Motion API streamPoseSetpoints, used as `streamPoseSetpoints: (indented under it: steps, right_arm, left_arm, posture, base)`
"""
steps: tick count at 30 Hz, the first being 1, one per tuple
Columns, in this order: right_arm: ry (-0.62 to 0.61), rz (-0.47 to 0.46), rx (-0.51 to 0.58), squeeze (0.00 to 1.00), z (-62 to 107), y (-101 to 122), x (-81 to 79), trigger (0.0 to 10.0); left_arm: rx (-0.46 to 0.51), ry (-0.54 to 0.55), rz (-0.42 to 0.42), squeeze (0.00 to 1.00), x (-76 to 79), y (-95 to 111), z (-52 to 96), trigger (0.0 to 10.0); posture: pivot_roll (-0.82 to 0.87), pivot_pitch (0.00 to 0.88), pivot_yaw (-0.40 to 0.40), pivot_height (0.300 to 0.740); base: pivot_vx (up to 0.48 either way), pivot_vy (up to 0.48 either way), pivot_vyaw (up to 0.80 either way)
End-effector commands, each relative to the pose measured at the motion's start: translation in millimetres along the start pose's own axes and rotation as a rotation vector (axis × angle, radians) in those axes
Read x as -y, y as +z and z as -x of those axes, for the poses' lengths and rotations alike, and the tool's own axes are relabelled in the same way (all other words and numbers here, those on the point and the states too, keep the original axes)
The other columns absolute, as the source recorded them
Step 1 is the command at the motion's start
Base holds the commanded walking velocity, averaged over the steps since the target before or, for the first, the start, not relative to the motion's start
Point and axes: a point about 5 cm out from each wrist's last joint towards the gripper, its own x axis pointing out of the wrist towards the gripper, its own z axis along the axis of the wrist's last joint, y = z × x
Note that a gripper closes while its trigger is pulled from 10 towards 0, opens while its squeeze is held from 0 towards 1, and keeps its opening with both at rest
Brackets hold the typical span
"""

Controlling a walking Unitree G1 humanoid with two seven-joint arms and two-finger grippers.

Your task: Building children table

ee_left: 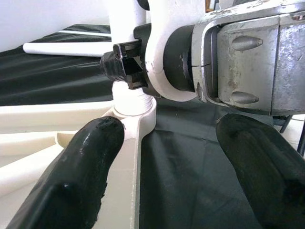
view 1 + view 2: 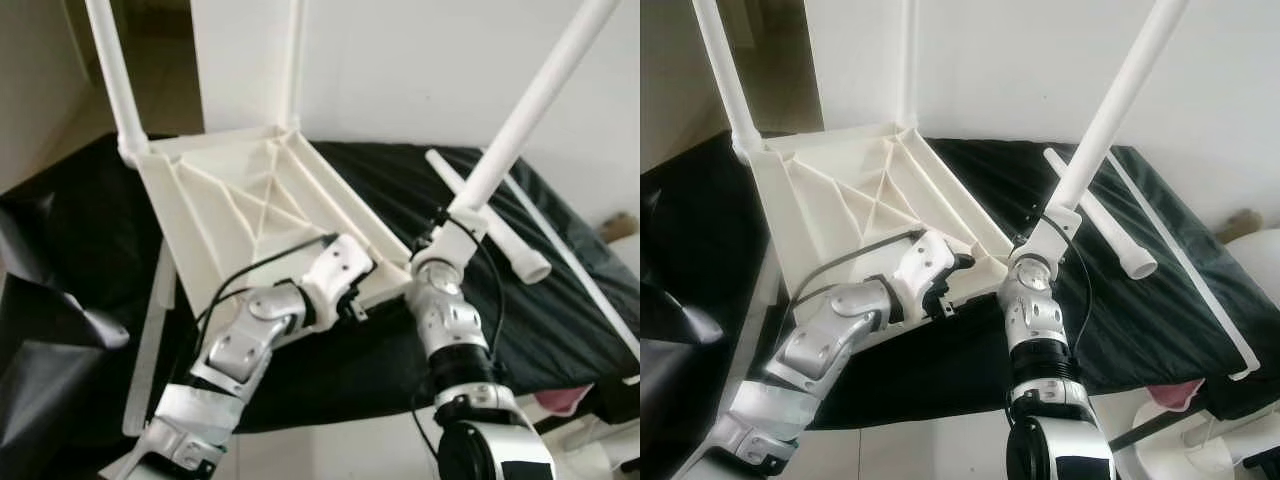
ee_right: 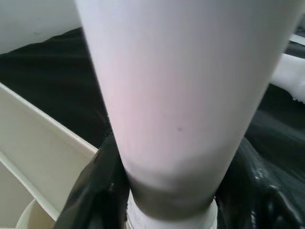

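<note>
The white table top (image 2: 250, 200) lies upside down on a black cloth, ribs facing up. Two white legs (image 2: 115, 70) (image 2: 293, 60) stand in its far corners. My right gripper (image 2: 450, 235) is shut on a third leg (image 2: 530, 110), which slants up from the near right corner socket (image 1: 136, 107). In the right wrist view this leg (image 3: 181, 95) sits between the black fingers (image 3: 90, 195). My left gripper (image 2: 375, 278) is at the near edge beside that corner, open, with one fingertip (image 1: 76, 171) over the rim.
A loose white leg (image 2: 490, 220) and a long thin white strip (image 2: 570, 250) lie on the black cloth (image 2: 80, 250) to the right. Another white strip (image 2: 150, 340) lies along the left. A wall stands behind; clutter (image 2: 565, 400) sits at lower right.
</note>
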Motion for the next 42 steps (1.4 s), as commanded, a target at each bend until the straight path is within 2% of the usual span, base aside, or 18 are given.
streamPoseSetpoints:
  steps: [1, 2, 4, 6, 7, 8, 9, 11, 17, 21, 24, 28, 34, 36, 39, 40, 41, 42]
  right_arm:
    - [-0.010, -0.005, -0.085, 0.70, -1.4, -21.0, 14.9, 10.0]
    - [0.028, -0.002, -0.050, 1.00, -2.1, -16.1, 15.6, 10.0]
    - [0.074, -0.005, -0.013, 1.00, -2.6, -11.2, 15.7, 10.0]
    - [0.177, 0.014, 0.055, 1.00, -3.3, -1.3, 19.9, 10.0]
    - [0.213, 0.042, 0.077, 0.31, -4.6, 2.3, 24.5, 10.0]
    - [0.213, 0.042, 0.077, 0.31, -4.6, 2.3, 24.5, 10.0]
    - [0.240, 0.063, 0.085, 0.00, -5.8, 4.8, 28.8, 10.0]
    - [0.287, 0.108, 0.102, 0.00, -8.1, 9.8, 36.7, 10.0]
    - [0.370, 0.169, 0.115, 0.00, -10.7, 16.5, 47.4, 10.0]
    - [0.503, 0.284, 0.091, 0.00, -19.8, 24.5, 69.3, 10.0]
    - [0.551, 0.320, 0.094, 0.00, -21.2, 27.9, 74.2, 10.0]
    - [0.681, 0.455, 0.069, 0.00, -23.6, 31.4, 86.4, 10.0]
    - [0.750, 0.516, 0.039, 0.00, -26.2, 32.3, 90.5, 10.0]
    - [0.807, 0.556, 0.022, 0.00, -28.2, 33.5, 89.8, 10.0]
    - [0.811, 0.567, 0.024, 0.00, -29.1, 34.0, 89.5, 10.0]
    - [0.822, 0.587, 0.023, 0.00, -30.2, 34.2, 87.5, 4.2]
    - [0.835, 0.595, 0.021, 0.00, -30.8, 34.2, 85.2, 4.8]
    - [0.850, 0.600, 0.019, 0.00, -31.4, 34.3, 83.9, 4.8]
  left_arm:
    - [-0.003, 0.018, 0.003, 0.00, 1.9, -2.6, -0.8, 10.0]
    - [-0.005, 0.012, 0.001, 0.00, 3.3, -3.2, -0.4, 10.0]
    - [-0.007, 0.006, -0.003, 0.00, 4.7, -3.8, 0.0, 10.0]
    - [-0.008, -0.006, -0.010, 0.00, 7.1, -4.5, 1.3, 10.0]
    - [-0.008, -0.010, -0.014, 0.00, 8.0, -4.3, 1.8, 10.0]
    - [-0.008, -0.010, -0.014, 0.00, 8.0, -4.3, 1.8, 10.0]
    - [-0.008, -0.012, -0.016, 0.00, 8.5, -4.1, 2.0, 10.0]
    - [-0.008, -0.013, -0.017, 0.00, 8.7, -3.5, 1.7, 10.0]
    - [-0.006, -0.012, -0.015, 0.00, 8.7, -2.3, 0.7, 10.0]
    - [-0.003, -0.014, -0.014, 0.00, 10.1, -0.8, -1.8, 10.0]
    - [-0.005, -0.018, -0.017, 0.00, 12.1, -1.0, -3.4, 10.0]
    - [-0.001, -0.052, -0.016, 0.00, 24.5, -0.6, -9.4, 10.0]
    - [0.006, -0.071, -0.010, 0.00, 29.9, 1.0, -12.4, 10.0]
    - [0.011, -0.082, -0.009, 0.00, 31.8, 2.6, -14.5, 10.0]
    - [0.012, -0.083, -0.008, 0.00, 31.9, 2.8, -14.7, 10.0]
    - [0.013, -0.084, -0.008, 0.00, 31.3, 3.3, -14.8, 10.0]
    - [0.012, -0.085, -0.008, 0.00, 30.5, 3.6, -15.0, 10.0]
    - [0.012, -0.086, -0.007, 0.00, 30.1, 3.8, -15.1, 10.0]
  posture:
    - [0.07, 0.000, -0.090, 0.740]
    - [0.07, 0.000, -0.090, 0.740]
    - [0.07, 0.000, -0.092, 0.740]
    - [0.07, 0.000, -0.097, 0.740]
    - [0.07, 0.000, -0.097, 0.740]
    - [0.07, 0.000, -0.097, 0.740]
    - [0.07, 0.000, -0.098, 0.740]
    - [0.07, 0.000, -0.099, 0.740]
    - [0.06, 0.000, -0.099, 0.740]
    - [0.06, 0.000, -0.097, 0.740]
    - [0.06, 0.000, -0.097, 0.740]
    - [0.06, 0.000, -0.092, 0.740]
    - [0.05, 0.000, -0.085, 0.740]
    - [0.05, 0.000, -0.081, 0.740]
    - [0.05, 0.000, -0.081, 0.740]
    - [0.05, 0.000, -0.076, 0.740]
    - [0.05, 0.000, -0.074, 0.740]
    - [0.05, 0.000, -0.074, 0.740]
  base:
    - [0.000, 0.000, 0.00]
    - [0.000, 0.000, 0.00]
    - [0.000, 0.000, 0.00]
    - [0.000, 0.000, 0.00]
    - [0.000, 0.000, 0.00]
    - [0.000, 0.000, 0.00]
    - [0.000, 0.000, 0.00]
    - [0.000, 0.000, 0.00]
    - [0.000, 0.000, 0.00]
    - [0.000, 0.000, 0.00]
    - [0.000, 0.000, 0.00]
    - [0.000, 0.000, 0.00]
    - [0.000, 0.000, 0.00]
    - [0.000, 0.000, 0.00]
    - [0.000, 0.000, 0.00]
    - [0.000, 0.000, 0.00]
    - [0.000, 0.000, 0.00]
    - [0.000, 0.000, 0.00]
